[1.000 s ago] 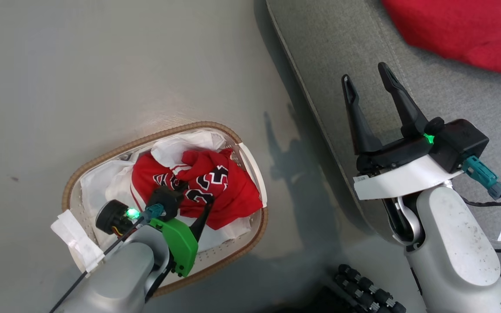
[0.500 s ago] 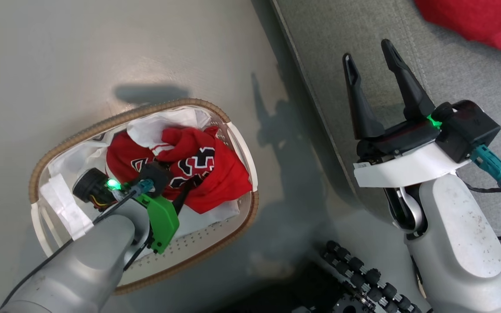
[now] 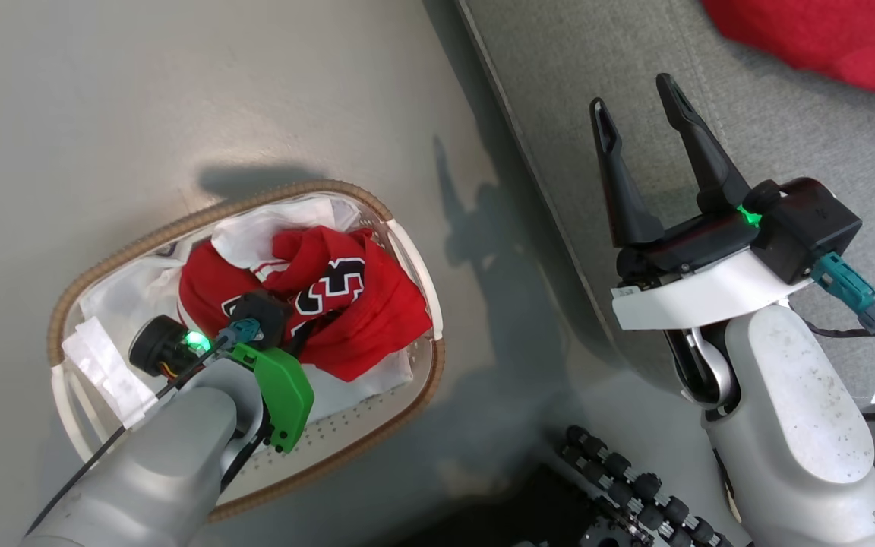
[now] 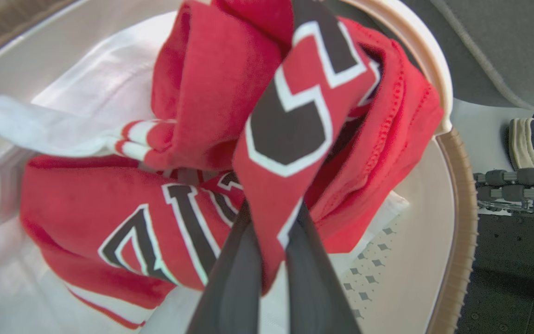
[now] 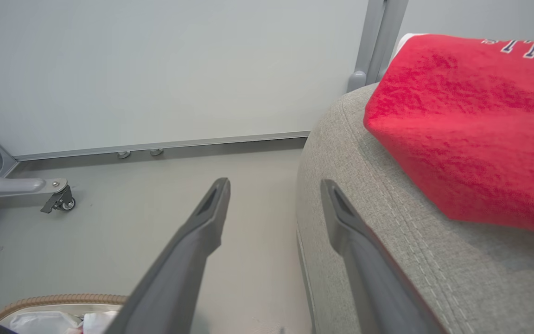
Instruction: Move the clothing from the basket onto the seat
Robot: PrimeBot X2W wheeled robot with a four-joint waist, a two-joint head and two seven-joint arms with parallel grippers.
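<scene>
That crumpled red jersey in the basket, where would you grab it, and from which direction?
Pinch the raised fold bearing the black number, coming from above: the red jersey lies bunched in the basket, and that ridge stands up, thin enough to nip. The left gripper is shut on exactly that fold.

The scene is looked down on steeply from above in the head view, with the floor (image 3: 179, 76), the basket (image 3: 255, 194) and the seat (image 3: 597, 45) taken in from some way off. The left wrist view is set very close and aimed along the left tool (image 4: 269, 260) into the basket, whose red jersey (image 3: 377, 304) and rim are shared with the head view. The right wrist view is held low and almost level, aimed along the right tool (image 5: 275, 183) across the floor toward a wall (image 5: 155, 69); the seat's edge and the red garment (image 5: 457, 130) on it are shared with the head view.
</scene>
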